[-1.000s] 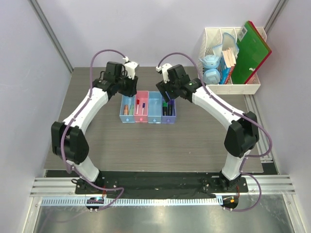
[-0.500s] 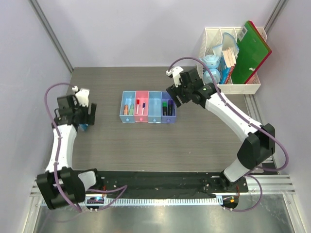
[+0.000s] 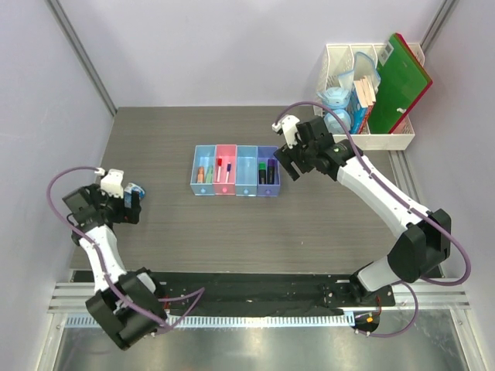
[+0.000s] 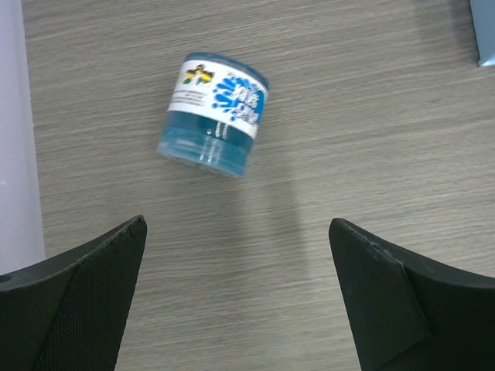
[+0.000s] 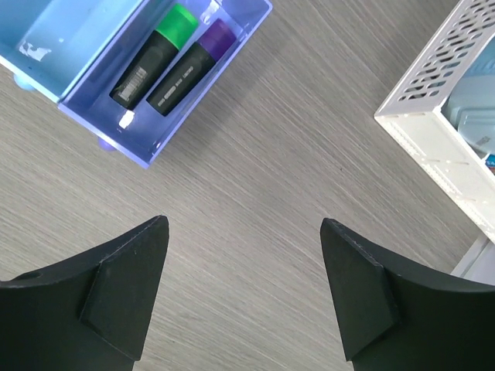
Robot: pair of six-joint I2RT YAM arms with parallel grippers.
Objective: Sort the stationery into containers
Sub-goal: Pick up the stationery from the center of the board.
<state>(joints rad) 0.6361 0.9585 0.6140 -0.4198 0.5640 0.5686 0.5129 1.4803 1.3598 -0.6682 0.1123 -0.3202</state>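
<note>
At the far left edge of the table (image 3: 232,232), I have the left gripper (image 3: 128,204) down low, its jaws spread wide with nothing between them. On the left wrist feed the round blue jar (image 4: 214,114) lies on the wood grain just ahead of the fingertips, tilted, touching neither finger. From above, the jar (image 3: 136,189) sits just beside the gripper, well apart from the containers (image 3: 236,189).

Moving right, I see the row of four joined bins near mid-table. The leftmost light blue bin (image 3: 194,171) holds the short orange and mint-green pieces (image 3: 204,174). The pink bin (image 3: 225,148) holds the thin white pen with red cap (image 3: 220,168). The purple bin (image 5: 164,137) holds the two black markers side by side, one with a green end (image 5: 151,58), one with a purple end (image 5: 189,69).

Just right of the purple bin, the right gripper (image 5: 244,224) hangs over bare table, jaws apart, gripping nothing. Beyond it stands the white slotted rack (image 3: 371,141) with the green folder (image 3: 398,81).
</note>
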